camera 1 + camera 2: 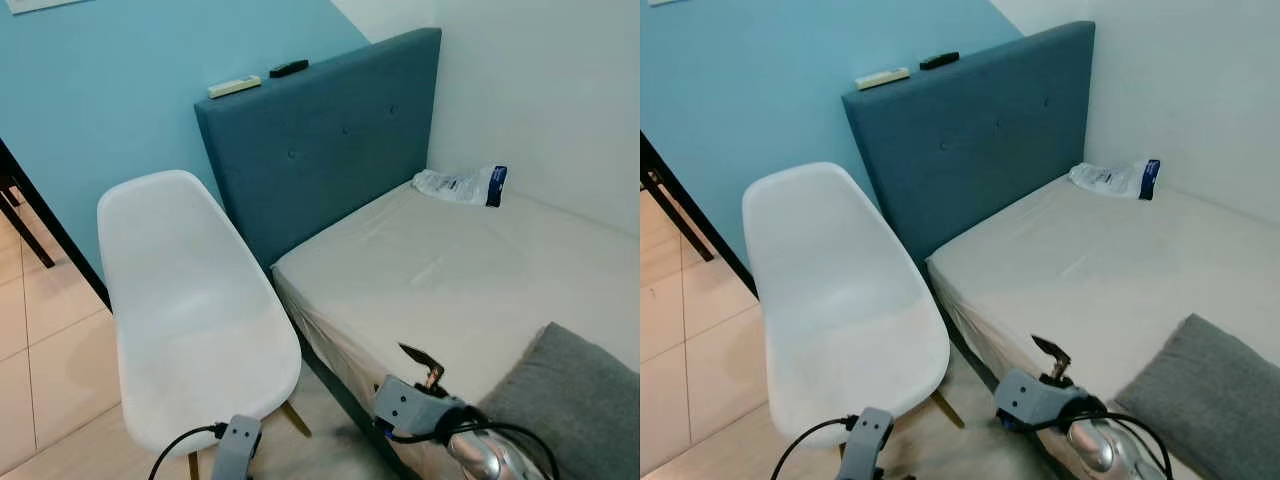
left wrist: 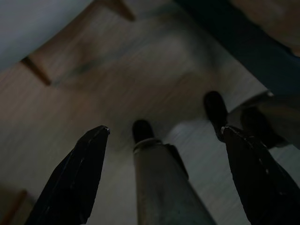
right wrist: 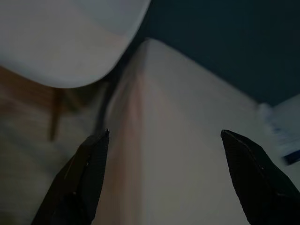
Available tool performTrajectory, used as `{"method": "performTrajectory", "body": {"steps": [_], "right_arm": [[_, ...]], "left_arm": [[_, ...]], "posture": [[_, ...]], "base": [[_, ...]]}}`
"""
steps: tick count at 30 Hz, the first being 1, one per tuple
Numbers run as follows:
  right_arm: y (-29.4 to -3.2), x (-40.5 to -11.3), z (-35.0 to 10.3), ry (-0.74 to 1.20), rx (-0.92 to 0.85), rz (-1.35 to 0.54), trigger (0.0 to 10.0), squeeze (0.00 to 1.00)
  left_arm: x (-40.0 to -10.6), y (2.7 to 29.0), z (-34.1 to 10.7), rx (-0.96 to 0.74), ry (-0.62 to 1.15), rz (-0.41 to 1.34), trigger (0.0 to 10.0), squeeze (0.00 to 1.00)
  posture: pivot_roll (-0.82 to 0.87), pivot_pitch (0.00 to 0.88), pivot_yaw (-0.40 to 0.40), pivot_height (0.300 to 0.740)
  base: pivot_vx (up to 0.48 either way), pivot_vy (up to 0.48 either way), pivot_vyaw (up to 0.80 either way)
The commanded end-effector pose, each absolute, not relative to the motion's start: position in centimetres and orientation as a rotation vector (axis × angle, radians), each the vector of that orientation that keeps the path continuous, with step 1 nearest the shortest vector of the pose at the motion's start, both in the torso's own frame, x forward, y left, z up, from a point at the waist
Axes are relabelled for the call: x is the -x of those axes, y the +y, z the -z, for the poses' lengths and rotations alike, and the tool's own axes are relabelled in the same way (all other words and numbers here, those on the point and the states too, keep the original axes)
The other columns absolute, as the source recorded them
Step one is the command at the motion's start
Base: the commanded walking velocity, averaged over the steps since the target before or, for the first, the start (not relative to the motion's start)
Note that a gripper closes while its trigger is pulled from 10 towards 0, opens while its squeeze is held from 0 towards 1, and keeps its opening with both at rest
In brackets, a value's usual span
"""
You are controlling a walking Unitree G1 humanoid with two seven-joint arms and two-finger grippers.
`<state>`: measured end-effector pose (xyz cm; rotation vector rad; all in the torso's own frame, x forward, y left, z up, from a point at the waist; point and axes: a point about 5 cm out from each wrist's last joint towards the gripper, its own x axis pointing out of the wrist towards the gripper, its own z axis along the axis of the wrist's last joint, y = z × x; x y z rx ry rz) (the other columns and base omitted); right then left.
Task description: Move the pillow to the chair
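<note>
While both arms hang low at 6 o'clock:
Pillow (image 1: 575, 395): grey, on bed (image 1: 450, 270), 4 o'clock.
Chair (image 1: 190, 310): white, 9 o'clock of bed.
Wall (image 1: 110, 90): blue; headboard (image 1: 330, 140) teal.
Left gripper (image 2: 161, 178): fingers wide, above floor (image 2: 117, 93).
Right gripper (image 3: 164, 180): fingers wide, holding nothing.

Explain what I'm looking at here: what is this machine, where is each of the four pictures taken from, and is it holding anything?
This is a humanoid robot with two arms. The two upper pictures come from cameras in its head, looking down at a white chair beside a bed. A grey pillow lies on the bed's near corner and a plastic packet near the blue headboard. The two dark pictures come from wrist cameras. The left gripper hangs over the floor; the right gripper points at the mattress edge. Both are open and hold nothing.
</note>
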<state>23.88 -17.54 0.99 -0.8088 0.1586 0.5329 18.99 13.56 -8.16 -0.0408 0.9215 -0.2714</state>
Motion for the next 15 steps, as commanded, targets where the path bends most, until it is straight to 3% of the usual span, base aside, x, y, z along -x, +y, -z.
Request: {"method": "performTrajectory", "body": {"steps": [1,6,15], "right_arm": [[-17.1,-24.1,-1.2,0.159,0.782,-0.545,10.0,0.00],[-16.8,-24.9,-0.9,0.215,0.776,-0.587,10.0,0.00],[-16.4,-25.7,-0.8,0.254,0.734,-0.622,10.0,0.00]], "left_arm": [[-18.3,14.9,8.6,0.057,0.965,0.195,10.0,0.00],[-18.0,16.9,8.7,0.117,0.979,0.051,10.0,0.00],[-16.7,18.9,9.1,0.189,0.996,-0.091,10.0,0.00]], "posture": [[-0.19,0.017,0.077,0.740],[-0.15,0.000,0.030,0.740],[-0.13,0.000,0.030,0.740]], "base": [[0.000,0.000,0.00],[0.000,0.000,0.00],[0.000,0.000,0.00]]}}
